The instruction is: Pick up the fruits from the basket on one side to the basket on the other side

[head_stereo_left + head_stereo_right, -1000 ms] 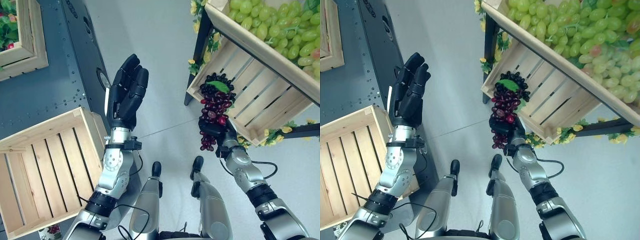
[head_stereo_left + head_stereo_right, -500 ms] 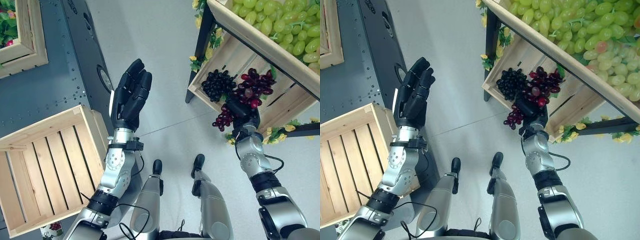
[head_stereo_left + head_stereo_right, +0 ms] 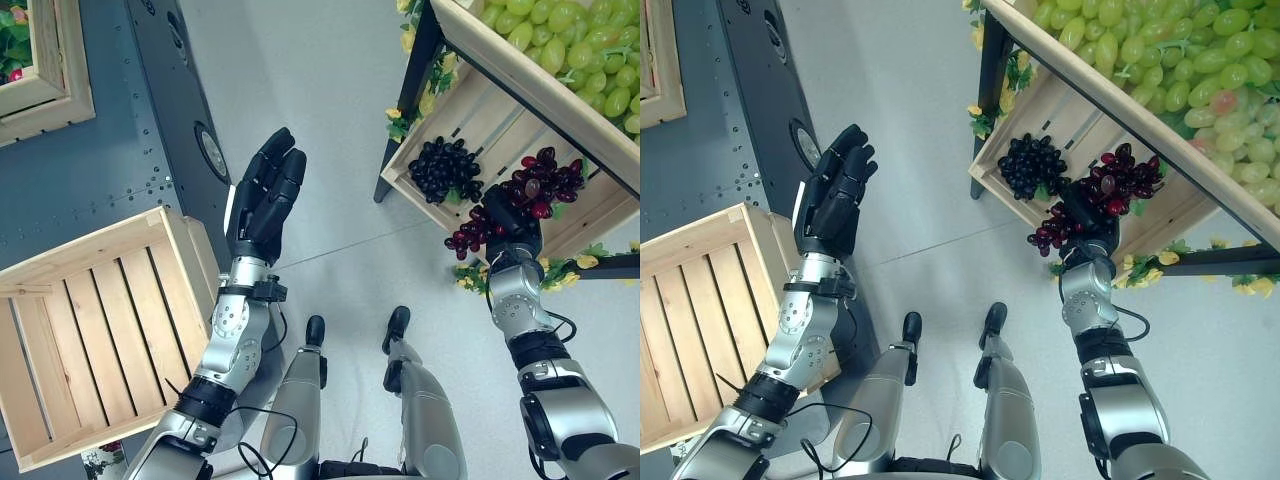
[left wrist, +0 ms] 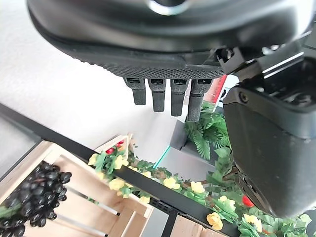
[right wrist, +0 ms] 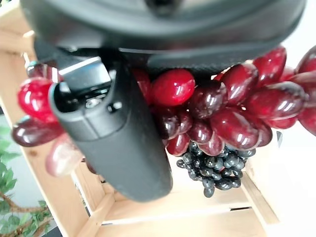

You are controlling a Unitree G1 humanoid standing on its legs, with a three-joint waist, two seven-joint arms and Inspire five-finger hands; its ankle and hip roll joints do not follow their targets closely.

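My right hand (image 3: 512, 226) is shut on a bunch of dark red grapes (image 3: 545, 184), holding it over the front edge of the lower wooden crate (image 3: 478, 112) on the right. In the right wrist view the thumb (image 5: 116, 136) curls round the red grapes (image 5: 232, 111). A bunch of black grapes (image 3: 444, 170) lies inside that crate, left of my hand. An empty slatted crate (image 3: 95, 325) sits at the lower left. Raised beside it over the floor is my left hand (image 3: 262, 198), open and holding nothing, with its fingers (image 4: 163, 96) straight.
Above the lower crate a second crate (image 3: 515, 82) holds green grapes (image 3: 585, 35). Yellow artificial flowers (image 3: 398, 122) trim the black shelf frame. A dark metal platform (image 3: 110, 165) carries the empty crate, and another crate (image 3: 55, 95) with plants stands at the top left.
My right hand has carried the red grapes to the right, from in front of the black bunch to the crate's right part. The left hand has barely shifted.
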